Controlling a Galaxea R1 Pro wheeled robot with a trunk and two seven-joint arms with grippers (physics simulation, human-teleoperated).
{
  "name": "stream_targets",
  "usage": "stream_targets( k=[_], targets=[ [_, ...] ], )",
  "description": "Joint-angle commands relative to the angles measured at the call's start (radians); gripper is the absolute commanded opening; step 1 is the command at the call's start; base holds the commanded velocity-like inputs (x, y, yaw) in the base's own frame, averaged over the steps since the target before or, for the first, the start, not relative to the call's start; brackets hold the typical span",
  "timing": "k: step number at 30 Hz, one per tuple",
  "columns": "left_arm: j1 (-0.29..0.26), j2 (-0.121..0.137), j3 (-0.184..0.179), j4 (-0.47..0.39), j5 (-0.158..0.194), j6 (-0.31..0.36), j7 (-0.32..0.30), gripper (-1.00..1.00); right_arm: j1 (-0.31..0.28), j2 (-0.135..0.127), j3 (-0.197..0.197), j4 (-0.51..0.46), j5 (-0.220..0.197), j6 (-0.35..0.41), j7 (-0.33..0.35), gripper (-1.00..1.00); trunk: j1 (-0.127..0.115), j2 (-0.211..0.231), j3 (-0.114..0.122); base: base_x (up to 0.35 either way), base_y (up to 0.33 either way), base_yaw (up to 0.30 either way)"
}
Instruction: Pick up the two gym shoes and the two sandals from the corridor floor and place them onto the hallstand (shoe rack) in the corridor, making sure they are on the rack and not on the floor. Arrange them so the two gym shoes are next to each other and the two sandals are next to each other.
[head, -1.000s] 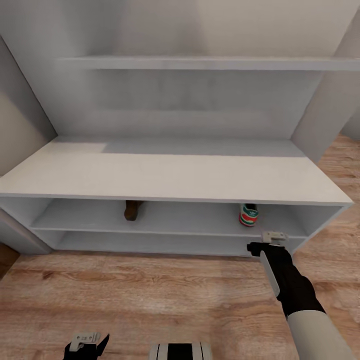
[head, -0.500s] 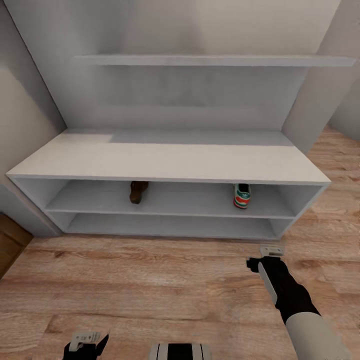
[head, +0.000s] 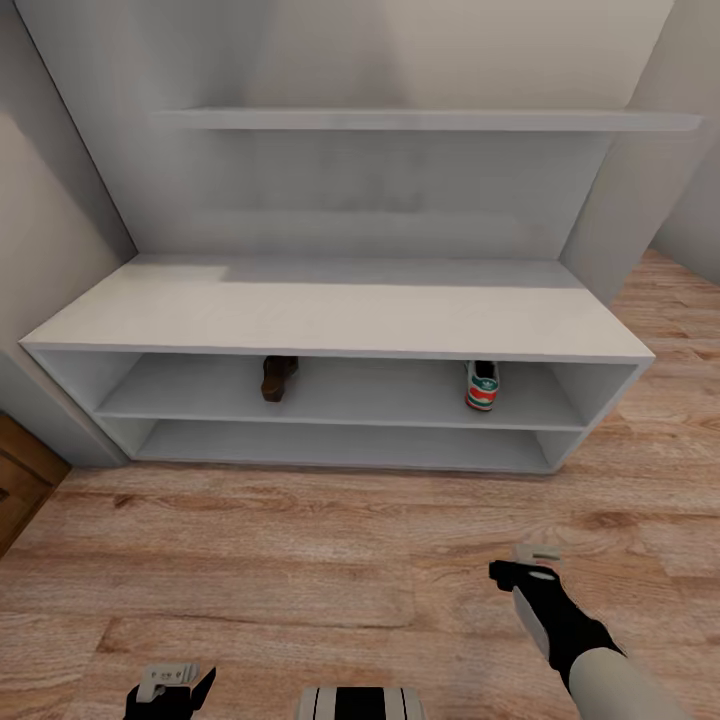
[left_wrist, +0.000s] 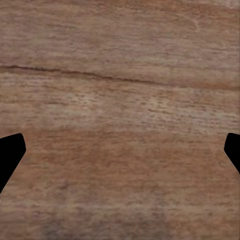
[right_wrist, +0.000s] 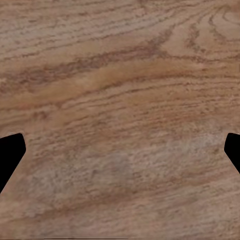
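Right claw (head: 537, 562) hangs spread, empty, over corridor floor (head: 300, 560).

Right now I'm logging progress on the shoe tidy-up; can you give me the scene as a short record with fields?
rack: white hallstand, bench top over two open shelves
upper shelf, left: one brown leather sandal
upper shelf, right: one white gym shoe with green stripes
left gripper: open, empty, over wood-grain floor
right gripper: open, empty, over floor

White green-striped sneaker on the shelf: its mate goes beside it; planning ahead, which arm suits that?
Right, probably: the white green-striped sneaker sits toward the white rack's right end, nearer the right gripper; the left gripper hangs far left.
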Motion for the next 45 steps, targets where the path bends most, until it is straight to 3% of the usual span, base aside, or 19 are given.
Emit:
stream_targets(
  k=[1,6,13,16,24,25,34,45],
  targets=[
    [-0.001,-0.001,0.009,0.001,-0.010,-0.005,-0.005,1.00,0.000,0.000,0.000,0.032,-0.003,-0.030,0.003,1.00,0.000,0.000,-0.001,-0.008,0.000,0.000],
    [-0.001,-0.001,0.010,0.001,-0.009,-0.006,-0.003,1.00,0.000,-0.009,0.002,0.225,-0.002,-0.225,0.050,1.00,0.000,0.000,-0.001,-0.004,0.000,0.000],
    [0.001,-0.002,0.010,0.001,-0.008,-0.007,-0.003,1.00,0.003,-0.034,0.003,0.407,0.000,-0.454,0.116,1.00,0.000,0.000,-0.001,-0.001,0.000,0.000],
    [0.003,-0.002,0.011,0.002,-0.007,-0.007,-0.003,1.00,0.028,-0.040,0.004,0.438,0.000,-0.562,0.137,1.00,0.000,0.000,-0.001,0.000,0.000,0.000],
    [0.017,0.001,0.013,0.002,-0.005,-0.008,-0.001,1.00,0.110,-0.044,0.005,0.456,-0.001,-0.721,0.150,1.00,0.000,0.000,-0.001,0.000,0.000,0.000],
    [0.019,0.001,0.014,0.002,-0.006,-0.008,0.000,1.00,0.130,-0.043,0.005,0.458,0.000,-0.767,0.152,1.00,0.000,0.000,-0.001,0.000,0.000,0.000],
    [0.021,0.000,0.014,0.004,-0.006,-0.033,0.001,1.00,0.143,-0.038,0.004,0.459,0.036,-0.799,0.151,1.00,0.000,0.000,-0.001,0.000,0.000,0.000],
    [0.021,0.001,0.015,0.013,-0.005,-0.040,0.002,1.00,0.144,-0.029,0.002,0.459,0.045,-0.802,0.147,1.00,0.000,0.000,-0.001,0.000,0.000,0.000]
  ],
)
